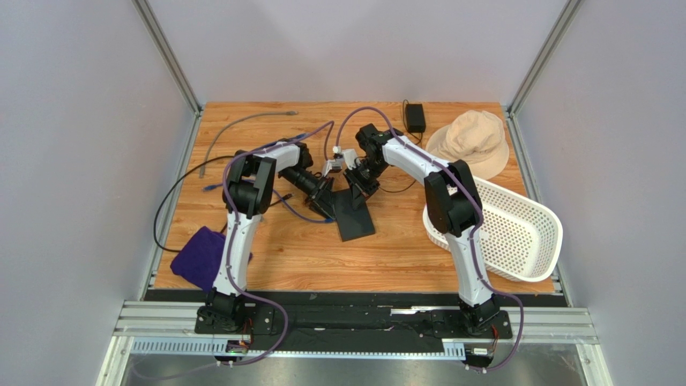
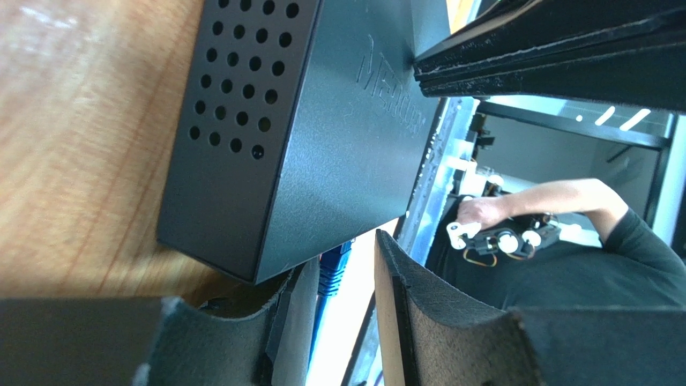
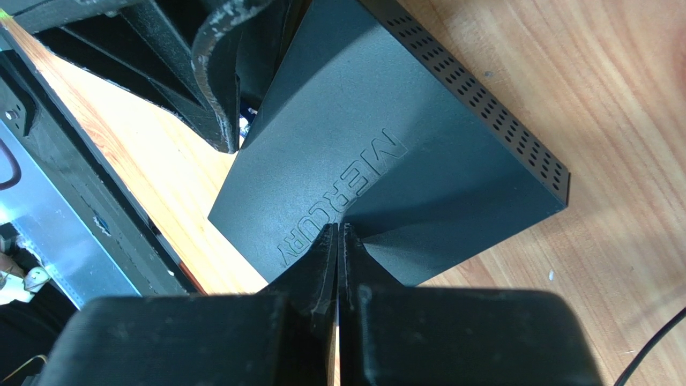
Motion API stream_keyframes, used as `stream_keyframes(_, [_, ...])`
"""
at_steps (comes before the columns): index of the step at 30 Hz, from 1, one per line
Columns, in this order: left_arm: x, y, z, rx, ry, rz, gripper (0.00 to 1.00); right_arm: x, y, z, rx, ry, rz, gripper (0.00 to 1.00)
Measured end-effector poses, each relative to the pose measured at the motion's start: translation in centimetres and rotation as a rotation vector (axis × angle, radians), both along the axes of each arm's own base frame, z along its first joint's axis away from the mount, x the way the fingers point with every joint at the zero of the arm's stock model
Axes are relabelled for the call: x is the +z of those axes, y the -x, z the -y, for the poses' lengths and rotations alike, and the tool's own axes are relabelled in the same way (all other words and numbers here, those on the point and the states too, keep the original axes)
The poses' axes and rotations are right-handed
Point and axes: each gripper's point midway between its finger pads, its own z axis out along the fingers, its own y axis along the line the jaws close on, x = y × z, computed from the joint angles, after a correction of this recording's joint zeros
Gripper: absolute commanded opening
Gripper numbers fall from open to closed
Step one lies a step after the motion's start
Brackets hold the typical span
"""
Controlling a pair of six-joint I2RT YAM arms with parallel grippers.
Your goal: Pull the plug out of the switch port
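Observation:
The switch is a flat black box lying on the wooden table, marked MERCURY on top. A blue plug sits in a socket on its narrow side. My left gripper is open, and the plug and its blue cable run between the jaws, close to the left finger. In the top view the left gripper is at the switch's left end. My right gripper is shut and empty, its tips resting on the switch's top face. It also shows in the top view.
A white basket and a beige hat lie at the right. A small black power adapter is at the back, a purple cloth at the front left. Grey and black cables lie at the left.

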Motion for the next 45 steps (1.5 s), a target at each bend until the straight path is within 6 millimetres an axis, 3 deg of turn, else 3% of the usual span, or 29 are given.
stream_keyframes(7, [-0.23, 0.17, -0.01, -0.004, 0.009, -0.002, 0.33, -0.02, 0.08, 0.04, 0.000, 0.001, -0.005, 0.00])
stream_keyframes(10, [-0.49, 0.28, -0.04, 0.004, 0.001, -0.015, 0.22, -0.02, 0.16, 0.07, 0.000, 0.002, -0.009, 0.00])
stream_keyframes(17, [-0.65, 0.28, -0.04, 0.017, -0.048, -0.031, 0.11, -0.03, 0.22, -0.01, 0.001, -0.003, -0.013, 0.00])
stream_keyframes(20, [-0.41, 0.22, 0.02, 0.009, -0.065, -0.029, 0.00, -0.03, 0.23, -0.02, 0.001, -0.003, -0.014, 0.00])
stream_keyframes(25, [-0.15, 0.30, 0.12, -0.034, -0.099, -0.001, 0.00, -0.01, 0.24, -0.04, 0.001, -0.004, -0.014, 0.00])
stream_keyframes(39, [-0.48, 0.23, -0.02, -0.023, 0.063, -0.022, 0.00, -0.10, 0.26, -0.17, -0.011, -0.014, -0.034, 0.00])
stream_keyframes(45, [-0.47, -0.62, -0.44, -0.075, 0.058, 0.053, 0.00, -0.10, 0.19, -0.17, -0.012, -0.014, -0.031, 0.00])
